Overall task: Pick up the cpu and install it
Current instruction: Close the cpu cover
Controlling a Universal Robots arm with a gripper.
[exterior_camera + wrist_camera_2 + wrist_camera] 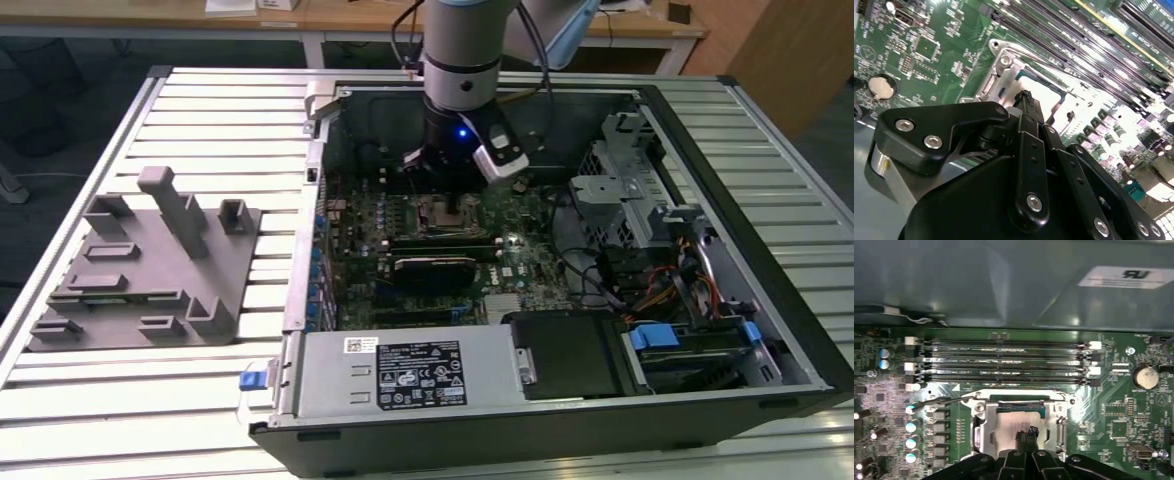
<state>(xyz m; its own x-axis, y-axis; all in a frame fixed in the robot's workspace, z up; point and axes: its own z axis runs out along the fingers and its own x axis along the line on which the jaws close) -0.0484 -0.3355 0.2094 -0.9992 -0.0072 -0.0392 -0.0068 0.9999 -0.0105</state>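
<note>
Inside the open computer case (534, 440) on the slatted metal tabletop (200, 100), the arm is reaching straight down over the motherboard (527, 235). The hand (449, 190) is hanging right above the CPU socket (447, 213).

Hand state: in both wrist views the two black fingers (1020, 440) are sitting closed, tip to tip. They're pointing down at the middle of the socket. Can't tell if the tips are touching the chip or hovering just off it.

The cpu (1006, 420) is lying flat inside the socket's metal frame (981, 432). Its pale silver top is facing up, and its dark green rim is showing along the edge nearest the memory slots (1004, 360). The second wrist view is showing the same: a bright top with steel frame around it. Can't tell whether the frame is latched down over it. A thin wire lever (944, 400) is running off one corner of the frame across the board.

The four long memory slots are running parallel just beside the socket. A coin cell battery (1145, 376) is sitting well apart from the socket, past the slot ends. A row of silver-capped capacitors (911, 442) is standing off the socket's other side.

In the exterior view, a grey plastic block with upright posts (147, 265) is sitting on the tabletop outside the case. It's on the exterior view's left, well away from the hand. The silver power supply (400, 375) is sitting in the case's near corner. The drive cage (641, 190) is standing on the exterior view's right.
</note>
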